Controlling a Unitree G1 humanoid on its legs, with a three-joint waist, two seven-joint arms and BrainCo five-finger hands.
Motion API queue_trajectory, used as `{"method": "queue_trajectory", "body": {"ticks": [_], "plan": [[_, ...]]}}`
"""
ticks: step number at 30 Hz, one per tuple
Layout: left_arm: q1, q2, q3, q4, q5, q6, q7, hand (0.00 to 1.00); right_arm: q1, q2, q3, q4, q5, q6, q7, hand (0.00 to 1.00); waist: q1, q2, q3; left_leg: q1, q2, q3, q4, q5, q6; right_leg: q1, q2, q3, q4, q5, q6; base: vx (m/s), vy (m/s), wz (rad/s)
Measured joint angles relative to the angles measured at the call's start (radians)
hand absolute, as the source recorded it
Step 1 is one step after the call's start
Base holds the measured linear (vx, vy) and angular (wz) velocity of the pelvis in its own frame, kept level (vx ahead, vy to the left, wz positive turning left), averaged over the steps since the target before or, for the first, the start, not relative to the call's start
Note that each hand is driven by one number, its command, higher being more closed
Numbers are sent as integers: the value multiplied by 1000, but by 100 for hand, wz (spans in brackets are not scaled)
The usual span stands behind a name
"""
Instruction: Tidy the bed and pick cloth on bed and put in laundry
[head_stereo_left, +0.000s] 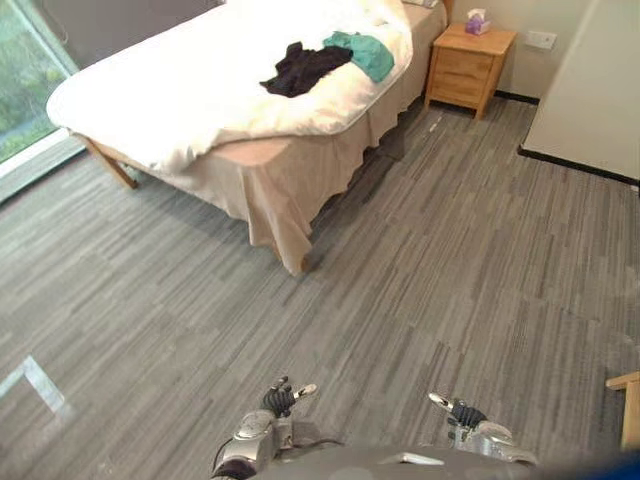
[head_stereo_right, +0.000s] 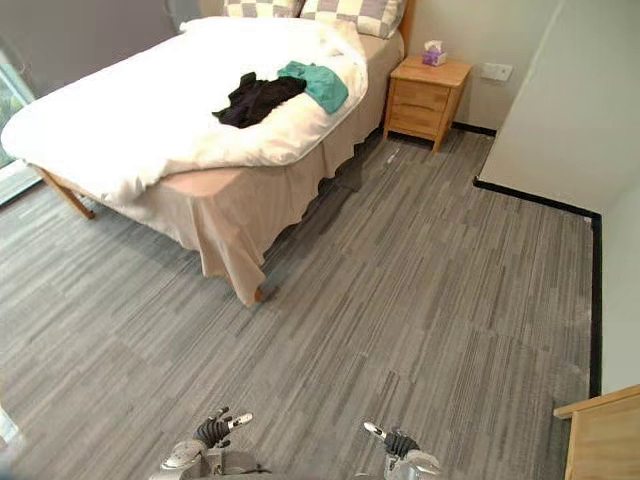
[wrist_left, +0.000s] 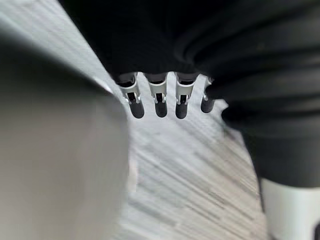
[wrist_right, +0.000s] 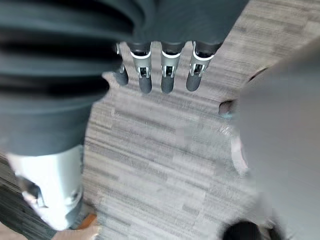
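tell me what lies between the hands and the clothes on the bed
Bare floor, then the bed skirt and duvet, in both eye views.

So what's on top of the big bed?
A white duvet, with a black cloth and a teal cloth lying side by side on it, and checkered pillows at the head. Anything beneath the duvet is covered.

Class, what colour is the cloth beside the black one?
The cloth is teal; see right eye view.

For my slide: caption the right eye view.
On the bed lie black cloth and teal cloth; left hand and right hand open.
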Motion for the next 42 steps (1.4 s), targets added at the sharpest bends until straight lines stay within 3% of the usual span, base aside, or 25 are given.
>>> {"method": "queue_trajectory", "body": {"ticks": [1,2,3,4,5,8,11,13,15,16,17,18,20,22,24,26,27,28,29,31,35,37,39,41,42], "plan": [[-1,5,0,1,-12,-18,-2,0,-4,3,-4,-2,0,5,3,0,2,-11,7,-33,-53,20,-143,15,11,22,-30,13,10,-15,27,533,148,-74],[11,-1,-2,2,-13,-37,-2,0,3,2,-4,-10,-1,6,7,0,0,2,6,-46,-93,26,-343,124,29,42,-39,23,29,-39,68,470,143,-65],[17,-8,-6,1,-14,-45,-3,0,13,-2,-5,-19,-2,7,8,0,-1,20,-1,-46,-98,19,-454,226,42,43,-24,22,40,-57,96,467,166,-34],[11,2,-15,4,-17,-56,-5,0,17,4,-12,-31,-12,4,7,0,-4,2,3,-33,-121,33,-475,305,147,72,-57,22,54,-92,119,433,139,-1],[6,7,-8,4,-29,-66,-3,0,25,14,-18,-34,-15,2,14,0,-7,-19,-2,-10,-153,35,-533,307,158,56,-77,25,58,-79,120,404,128,11],[-6,-1,-9,4,-45,-81,-2,0,27,45,-14,-42,-40,-7,12,0,4,-43,-1,19,-191,33,-585,312,167,78,-91,29,12,-11,133,323,92,15],[0,0,-20,2,-34,-81,1,0,33,71,23,-60,-52,-7,-2,0,19,-43,-8,91,-199,34,-627,310,165,106,-98,56,24,66,145,206,45,-2],[15,2,-40,2,-10,-75,5,0,35,80,22,-60,-54,-6,-20,0,20,-42,-30,154,-205,26,-701,296,151,53,-101,76,173,72,150,211,29,-2],[22,8,-62,3,1,-68,5,0,33,78,0,-60,-66,-7,-44,0,16,-38,-37,216,-209,27,-759,278,140,-66,-126,73,442,92,173,197,37,-19],[20,19,-78,11,2,-64,4,0,23,79,-19,-61,-71,-10,-62,0,14,-39,-30,274,-217,29,-788,265,153,-142,-157,68,646,133,167,240,27,-12],[21,30,-81,22,1,-58,5,0,17,80,-32,-60,-72,-13,-73,0,0,-58,-22,316,-225,27,-782,246,159,-185,-201,26,776,77,141,246,13,-3],[24,34,-83,27,-5,-56,5,0,18,76,-33,-61,-72,-15,-74,0,-3,-59,-20,335,-223,23,-784,241,161,-202,-216,-2,799,47,140,286,-27,19],[8,36,-104,50,-33,-40,6,0,15,60,-41,-63,-72,-20,-73,0,-16,-40,-19,385,-174,-1,-787,228,143,-270,-221,-86,738,-44,145,257,-57,25],[-2,37,-118,50,-55,-29,6,0,12,59,-40,-74,-70,-29,-70,0,-25,-28,-13,398,-119,-31,-784,216,124,-312,-191,-119,567,-56,158,207,-151,45],[-14,35,-116,50,-57,-18,6,0,13,61,-41,-78,-67,-37,-65,0,-34,-40,-9,403,-93,-75,-783,202,96,-320,-172,-118,322,-9,179,181,-219,63],[-20,25,-74,49,-57,-8,7,0,15,62,-35,-82,-70,-49,-50,0,-34,-58,-2,403,-90,-129,-770,165,50,-327,-176,-54,61,133,184,188,-288,64],[-19,17,-50,48,-58,-5,9,0,16,62,-24,-86,-73,-51,-49,0,-34,-62,-2,401,-91,-145,-764,151,39,-332,-182,-31,41,183,192,225,-349,68],[-20,4,-9,48,-58,3,18,0,24,61,9,-91,-82,-57,-45,0,-35,-69,-8,408,-85,-167,-761,138,17,-319,-171,-22,48,259,174,235,-353,63],[-16,-21,15,41,-58,5,18,0,29,39,33,-93,-92,-64,-40,0,-33,-36,-9,409,-54,-166,-764,146,-1,-323,-151,-46,98,216,163,241,-342,60],[-4,-58,51,19,-56,4,18,0,23,26,69,-101,-110,-78,-37,0,-36,-11,-12,414,-25,-185,-775,158,-27,-348,-147,-80,203,145,135,252,-311,53],[13,-79,135,4,-54,1,19,0,21,49,108,-88,-111,-101,-31,0,-31,-16,-26,443,28,-187,-801,191,-66,-325,-128,-150,280,40,111,225,-238,50],[21,-77,173,1,-54,-12,26,0,10,69,114,-76,-123,-104,-29,0,-24,-38,-32,404,37,-197,-703,199,-65,-277,-115,-177,243,12,110,212,-226,40],[37,-64,203,-29,-54,-28,39,0,18,86,131,-73,-129,-98,-25,0,-15,-56,-36,252,49,-243,-384,195,-68,-204,-103,-198,164,15,109,181,-173,32],[46,-67,207,-61,-54,-51,50,0,27,74,159,-76,-129,-80,-14,0,-1,-35,-24,105,97,-249,-55,267,-75,-124,-77,-232,117,17,86,242,-148,22],[50,-69,206,-67,-54,-60,50,0,29,67,159,-76,-129,-76,-12,0,2,-27,-23,73,107,-246,25,264,-72,-97,-75,-243,106,14,82,275,-55,31]]}}
